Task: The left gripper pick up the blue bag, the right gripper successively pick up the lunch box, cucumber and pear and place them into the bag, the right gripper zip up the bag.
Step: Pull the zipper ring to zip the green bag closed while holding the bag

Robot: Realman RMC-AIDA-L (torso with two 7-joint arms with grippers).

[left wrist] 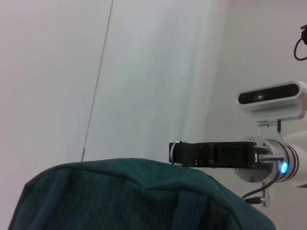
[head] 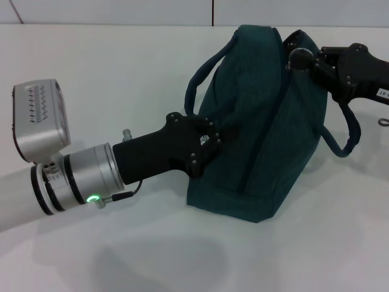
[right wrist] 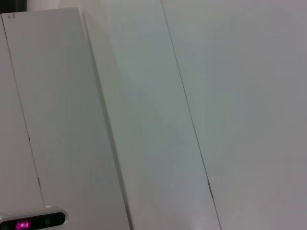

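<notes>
The blue bag (head: 267, 121) stands on the white table, and its top seam looks drawn together. My left gripper (head: 214, 141) comes in from the left and is closing on bunched fabric at the bag's near side. My right gripper (head: 299, 58) reaches in from the right to the bag's far top end. In the left wrist view the right gripper (left wrist: 178, 153) sits just over the bag (left wrist: 120, 196), shut on the metal ring zipper pull (left wrist: 175, 152). The lunch box, cucumber and pear are out of view.
One cord handle (head: 346, 140) hangs off the bag's right side under the right arm. A small dark hook (head: 383, 121) lies at the table's right edge. The table's back edge meets a white wall (head: 121, 12). The right wrist view shows white panels and part of a camera.
</notes>
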